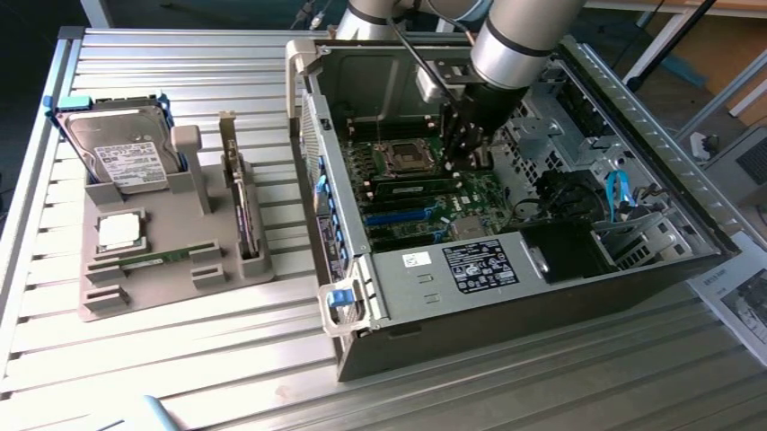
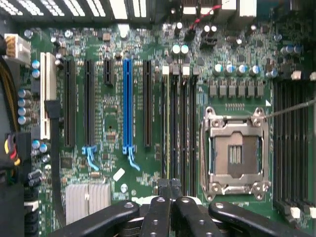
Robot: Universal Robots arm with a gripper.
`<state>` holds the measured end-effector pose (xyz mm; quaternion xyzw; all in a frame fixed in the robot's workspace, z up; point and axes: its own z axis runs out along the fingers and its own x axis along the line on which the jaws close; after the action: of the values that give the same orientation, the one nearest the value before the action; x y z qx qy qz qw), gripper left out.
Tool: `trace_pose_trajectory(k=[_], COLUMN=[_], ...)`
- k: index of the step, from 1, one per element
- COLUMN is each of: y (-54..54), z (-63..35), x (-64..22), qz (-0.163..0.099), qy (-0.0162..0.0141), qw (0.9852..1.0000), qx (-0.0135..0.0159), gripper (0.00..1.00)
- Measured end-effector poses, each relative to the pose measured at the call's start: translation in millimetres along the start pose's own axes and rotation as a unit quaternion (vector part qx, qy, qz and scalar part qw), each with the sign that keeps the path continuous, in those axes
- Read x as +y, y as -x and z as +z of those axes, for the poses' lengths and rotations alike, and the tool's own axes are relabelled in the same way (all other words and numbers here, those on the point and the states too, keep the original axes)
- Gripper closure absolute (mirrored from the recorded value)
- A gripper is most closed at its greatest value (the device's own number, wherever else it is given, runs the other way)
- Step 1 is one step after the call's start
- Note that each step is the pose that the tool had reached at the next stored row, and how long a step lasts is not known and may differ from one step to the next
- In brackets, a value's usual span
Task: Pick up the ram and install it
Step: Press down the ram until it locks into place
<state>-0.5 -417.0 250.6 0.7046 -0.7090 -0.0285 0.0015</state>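
Note:
The ram, a thin green stick, stands on edge in the slot behind the empty front one of the grey holder at the exterior view's left, far from the arm. My gripper is down inside the open computer case, over the motherboard. In the wrist view its black fingertips are pressed together with nothing between them. They hang just above the row of long black memory slots, beside the empty silver processor socket.
The holder also carries a hard drive, a square silver processor chip and an upright expansion card. Drive cages, a black fan and blue cables crowd the case at the exterior view's right. The slatted table surrounds everything.

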Motion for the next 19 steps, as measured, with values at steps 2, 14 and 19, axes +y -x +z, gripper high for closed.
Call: trace_pose_trajectory(k=[2,14,19], y=[0.0,-0.2,-0.3], z=[0.2,1.7,3.9], x=[5.6,38.2,38.1], qz=[0.000,0.000,0.000], qy=[-0.0008,-0.0062,-0.0062], qw=[1.0000,1.0000,1.0000], qx=[0.0000,-0.0001,-0.0001], gripper=[0.90,0.90,0.90])
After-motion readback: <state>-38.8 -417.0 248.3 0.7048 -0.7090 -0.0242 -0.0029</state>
